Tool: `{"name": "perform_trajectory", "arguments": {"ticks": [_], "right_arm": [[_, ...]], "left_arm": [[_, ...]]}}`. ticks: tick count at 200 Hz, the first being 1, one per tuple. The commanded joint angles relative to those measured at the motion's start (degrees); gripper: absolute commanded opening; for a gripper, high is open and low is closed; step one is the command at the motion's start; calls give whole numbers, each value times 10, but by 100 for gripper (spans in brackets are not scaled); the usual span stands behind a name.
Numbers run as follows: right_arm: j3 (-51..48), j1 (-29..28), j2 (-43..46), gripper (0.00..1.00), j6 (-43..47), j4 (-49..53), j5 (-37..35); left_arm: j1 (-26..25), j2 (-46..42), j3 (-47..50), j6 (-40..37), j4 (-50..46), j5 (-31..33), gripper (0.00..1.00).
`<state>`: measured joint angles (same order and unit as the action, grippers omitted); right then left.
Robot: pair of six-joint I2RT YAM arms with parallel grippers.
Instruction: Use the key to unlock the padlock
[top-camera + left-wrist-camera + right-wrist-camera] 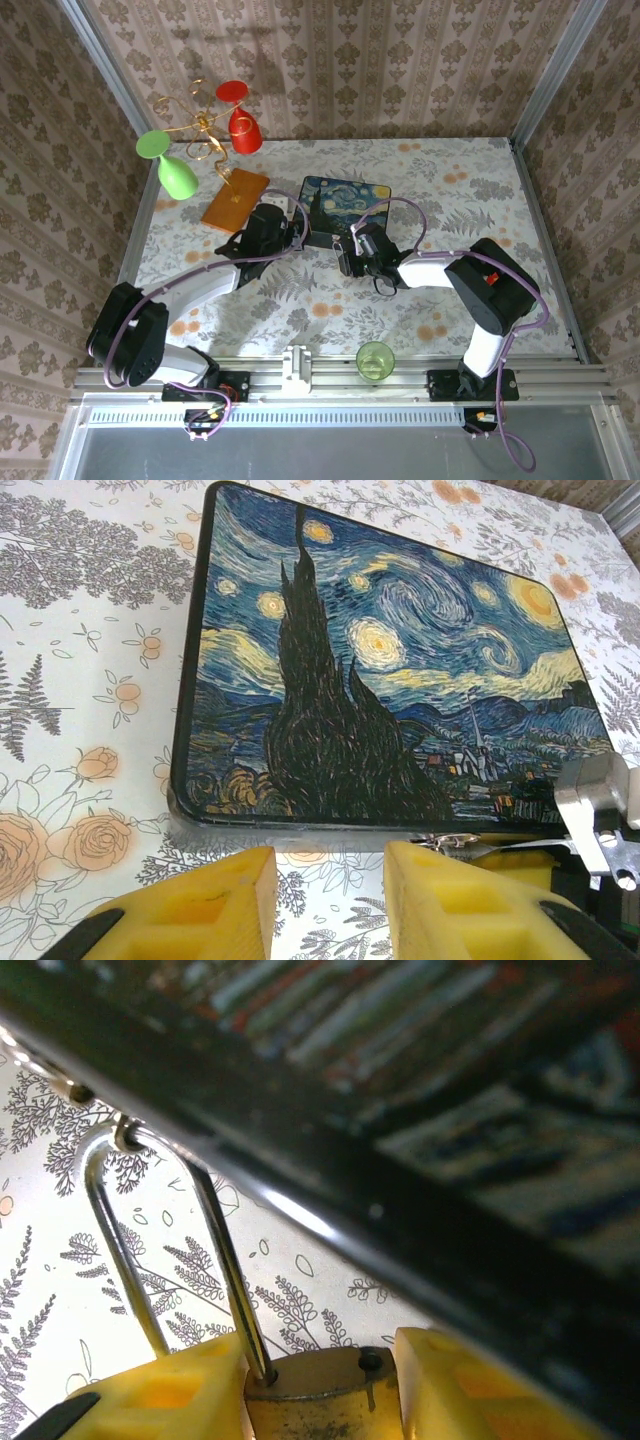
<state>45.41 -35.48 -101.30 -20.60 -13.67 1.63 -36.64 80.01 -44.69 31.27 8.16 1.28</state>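
One padlock, body cropped at frame edge, clamped between right gripper pads. Left gripper parted, holding nothing

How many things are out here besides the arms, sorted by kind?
Goblets: 2, green goblet and red goblet
Green tumbler: 1
Painted box: 1
Orange-brown board: 1
Gold wire piece: 1
Padlock: 1, held in the right hand
Total: 7

I see box wall dead ahead of left gripper; right gripper with padlock tight against box edge. Open cloth near side; green cup by rail.
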Motion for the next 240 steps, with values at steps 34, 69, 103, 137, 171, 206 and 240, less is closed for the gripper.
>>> {"name": "perform_trajectory", "arguments": {"ticks": [34,69,103,137,171,206,240], "right_arm": [[-13,-6,-19,29,-24,-30,23],[-32,4,-18,15,-40,-62,33],[-43,13,-12,14,-59,-80,52],[-52,11,-10,11,-134,-88,15],[-74,8,-15,7,-236,-125,-18],[-104,8,-38,5,-304,-247,-5],[-119,8,-33,0,-282,-289,-11]], "left_arm": [[5,36,-68,-69,-59,30,33],[26,78,-100,-84,-62,13,33],[28,136,-154,-125,-97,44,33],[23,208,-228,-156,-162,62,35],[4,226,-218,-150,-158,64,24],[-11,215,-199,-130,-150,53,21],[-15,215,-179,-117,-137,44,17]]}}
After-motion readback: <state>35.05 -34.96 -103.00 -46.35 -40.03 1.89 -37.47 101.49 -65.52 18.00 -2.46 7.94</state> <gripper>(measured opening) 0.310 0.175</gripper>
